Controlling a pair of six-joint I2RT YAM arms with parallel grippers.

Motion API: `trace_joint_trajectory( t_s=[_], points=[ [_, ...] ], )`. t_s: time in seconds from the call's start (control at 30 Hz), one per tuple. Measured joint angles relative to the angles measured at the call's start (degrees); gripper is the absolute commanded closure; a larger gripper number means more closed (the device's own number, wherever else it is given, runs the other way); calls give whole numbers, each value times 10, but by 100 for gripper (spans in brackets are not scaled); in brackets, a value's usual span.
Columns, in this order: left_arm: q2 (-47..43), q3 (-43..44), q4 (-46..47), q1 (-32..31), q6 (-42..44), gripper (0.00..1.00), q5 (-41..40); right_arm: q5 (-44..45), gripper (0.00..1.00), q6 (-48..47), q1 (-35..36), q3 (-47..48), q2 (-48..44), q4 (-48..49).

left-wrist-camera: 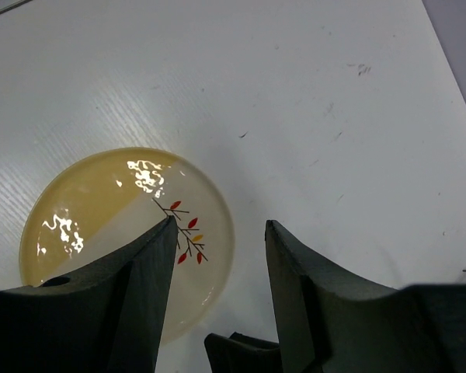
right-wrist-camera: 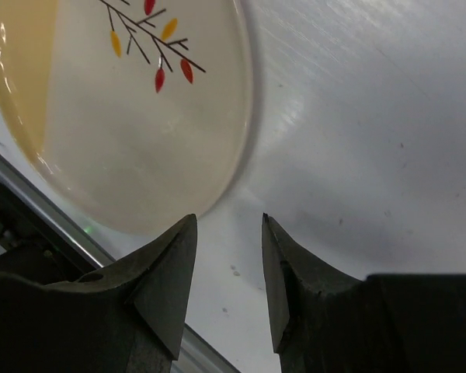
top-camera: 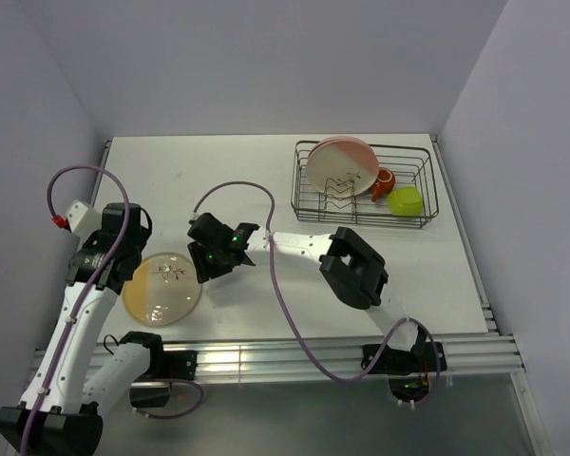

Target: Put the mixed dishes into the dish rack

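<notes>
White table (top-camera: pixel 266 190), grey booth walls: last plate pickup, judging by the layout.

Near-left, the yellow-and-cream plate (top-camera: pixel 161 288) lies flat on the table, not yet loaded. The left gripper (left-wrist-camera: pixel 221 225) hangs over its rim with jaws half apart and nothing between them. The right gripper (right-wrist-camera: pixel 229 221) sits low just beside the plate's edge, with a narrow, empty gap. Far right, the dish rack (top-camera: pixel 427 190) holds a pink-and-cream plate (top-camera: pixel 342 166) upright in the dividers, plus the orange-red cup (top-camera: pixel 384 182) and lime-green bowl (top-camera: pixel 406 200). Next, I reckon one jaw must get under the rim (a flat plate gives little purchase), then lift it and slot it on edge. There's no readable text or brand, only the leaf-sprig print.
</notes>
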Motion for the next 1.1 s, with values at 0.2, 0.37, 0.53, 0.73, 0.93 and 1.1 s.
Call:
trace_joint_trajectory(
  t_s=[0.2, 0.37, 0.53, 0.73, 0.93, 1.1],
  points=[
    [-15, -11, 0, 0, 4, 45, 5, 1, 53, 0, 1, 50, 31, -15],
    [-33, -11, 0, 0, 7, 45, 9, 8, 53, 0, 1, 80, 65, -24],
    [-40, -11, 0, 0, 8, 45, 14, 11, 54, 0, 1, 110, 99, -38],
    [-47, -11, 1, 0, 12, 46, 18, 20, 99, -1, 1, 148, 123, -54],
    [-52, -11, 0, 0, 18, 46, 19, 37, 100, 13, 1, 170, 135, -63],
    [-56, -11, 1, 0, 20, 46, 20, 72, 100, 15, 7, 147, 122, -52]
  ],
)
